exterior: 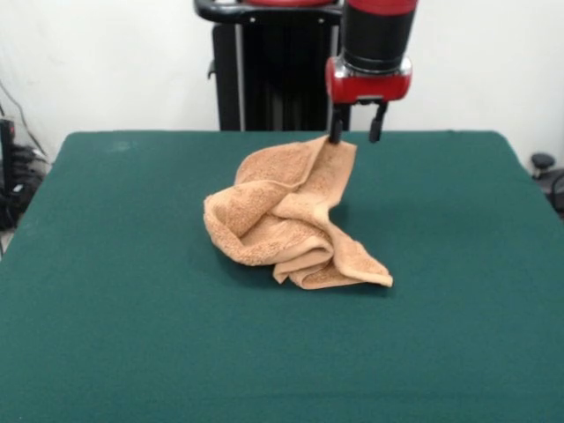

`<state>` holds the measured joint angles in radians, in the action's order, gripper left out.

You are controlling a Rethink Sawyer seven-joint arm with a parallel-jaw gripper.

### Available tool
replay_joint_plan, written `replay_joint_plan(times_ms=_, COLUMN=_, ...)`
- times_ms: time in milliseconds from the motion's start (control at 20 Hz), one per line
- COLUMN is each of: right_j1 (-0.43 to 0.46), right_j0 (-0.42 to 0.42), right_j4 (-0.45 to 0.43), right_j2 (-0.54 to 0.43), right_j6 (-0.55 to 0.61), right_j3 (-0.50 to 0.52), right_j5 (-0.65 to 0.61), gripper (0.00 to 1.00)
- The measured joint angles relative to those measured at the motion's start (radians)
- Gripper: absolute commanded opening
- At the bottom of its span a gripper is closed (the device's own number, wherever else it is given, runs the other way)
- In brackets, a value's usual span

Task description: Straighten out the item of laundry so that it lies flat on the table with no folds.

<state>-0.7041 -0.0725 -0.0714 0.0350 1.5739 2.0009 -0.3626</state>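
The orange-tan towel [286, 216] lies crumpled in a heap near the middle of the dark green table [115, 291], with several folds and one flap lying toward the front right. Its far corner rises to a point just under the gripper. The gripper [356, 132] hangs from the red and black arm above the towel's far right edge. Its two fingers stand apart, open. The left fingertip [336, 134] touches or sits right at the raised towel corner; the right fingertip is clear of the cloth.
The robot's black pedestal [273, 79] stands behind the table's far edge. Cables and dark gear [18, 176] lie off the table's left side, and a small black object [543, 163] off its right side.
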Motion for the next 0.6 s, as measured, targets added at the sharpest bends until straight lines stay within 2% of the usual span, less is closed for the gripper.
replay_joint_plan(times_ms=600, right_j1=0.069, right_j0=0.006, right_j4=0.0, right_j2=0.0, right_j6=0.0, right_j3=-0.001, right_j5=0.0, gripper=1.0)
